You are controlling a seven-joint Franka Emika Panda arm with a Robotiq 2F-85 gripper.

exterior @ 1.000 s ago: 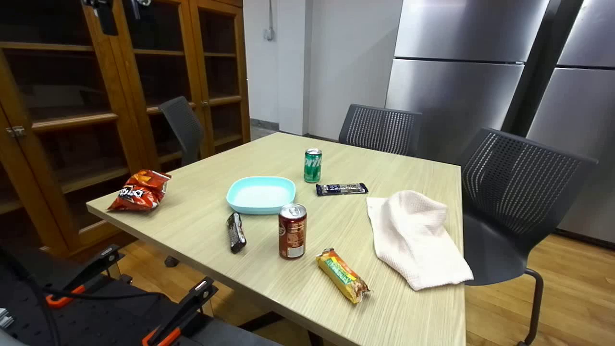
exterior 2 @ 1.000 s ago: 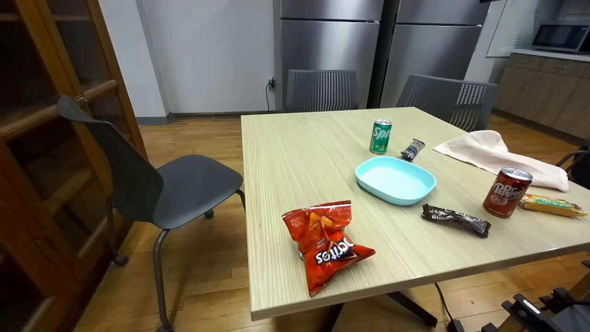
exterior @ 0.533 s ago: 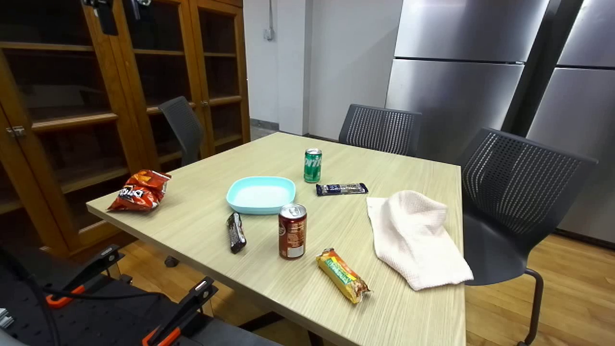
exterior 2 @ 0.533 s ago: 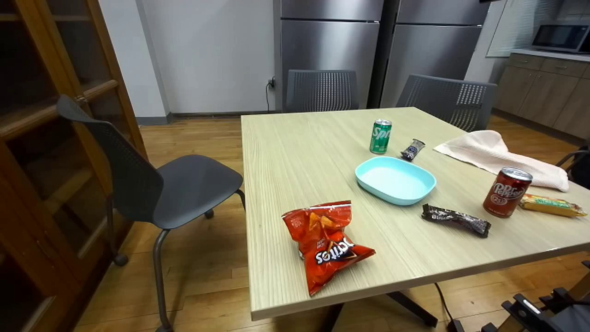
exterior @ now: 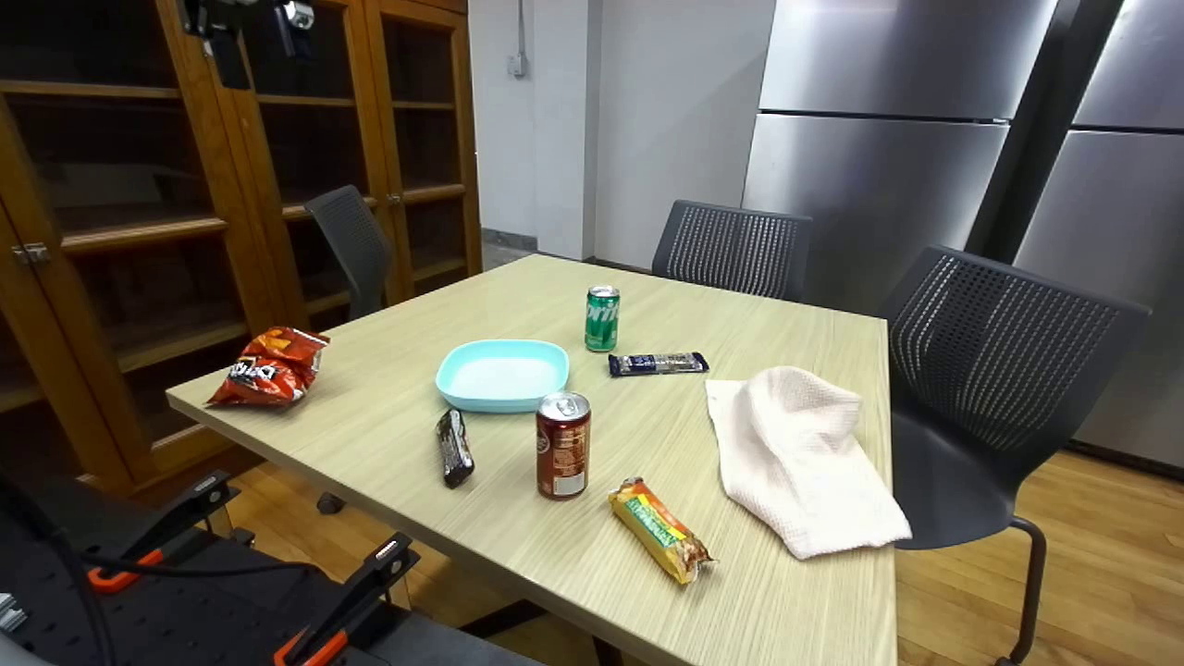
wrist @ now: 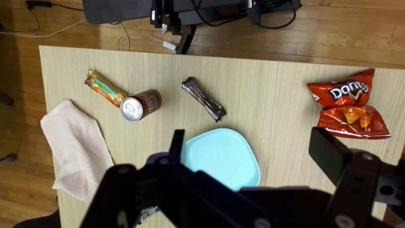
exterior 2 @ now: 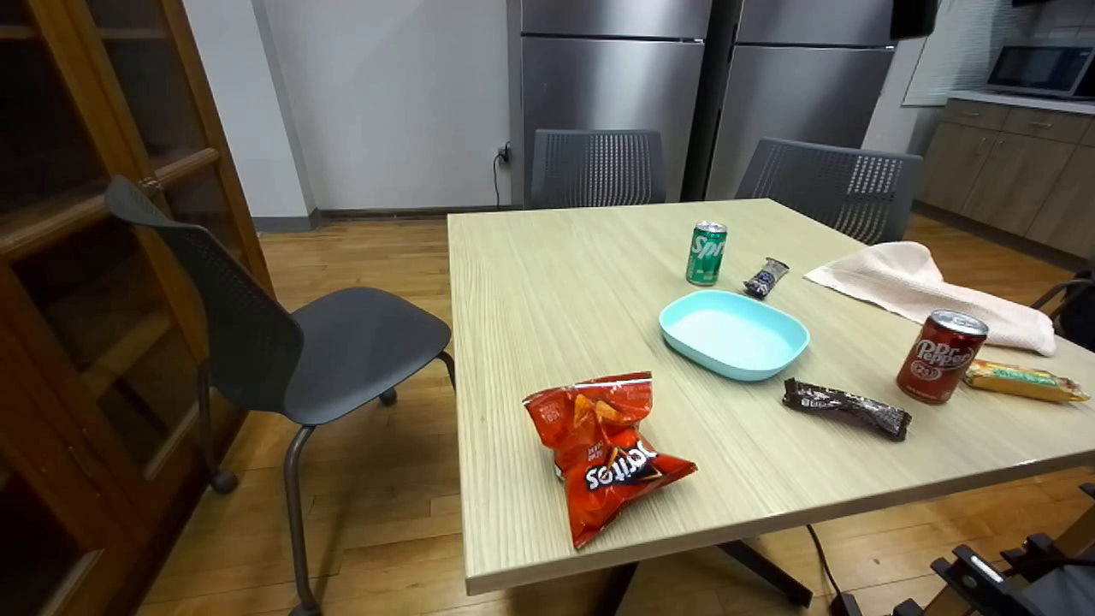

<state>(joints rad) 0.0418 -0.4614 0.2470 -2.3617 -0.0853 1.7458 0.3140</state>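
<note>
– Gripper (exterior: 265, 57) has come lower in both exterior views vs a moment ago; everything on the tbl (exterior 2: 547, 291) looks same.
– Fingers (wrist: 327, 153)?
– Spread wide, well above tbl. Wrist view has the blue plate (wrist: 224, 158) btwn them, partly hidden by the gripper.
– Plate near any edge?
– Well in, abt mid-tbl. Black bar (wrist: 204, 99) lies btwn plate & the clamp-side edge; clamps (exterior: 361, 590) sit just off that edge.
– Room to move?
– Wide strip of tbl runs btwn plate & Doritos bag (exterior 2: 612, 458), which lies right by a corner. Tighter on opp. side: Dr Pepper can (exterior: 562, 449), upright, close to plate, yellow bar (exterior: 659, 529) just beside can. Sprite can (exterior: 602, 321), also upright, near plate too, w/ navy bar (exterior: 659, 363) alongside.
– And the towel (exterior: 814, 472)?
– Crumpled, pale, laps a bit past the side edge; chair (exterior: 1004, 370) stands right next to that edge.
</note>
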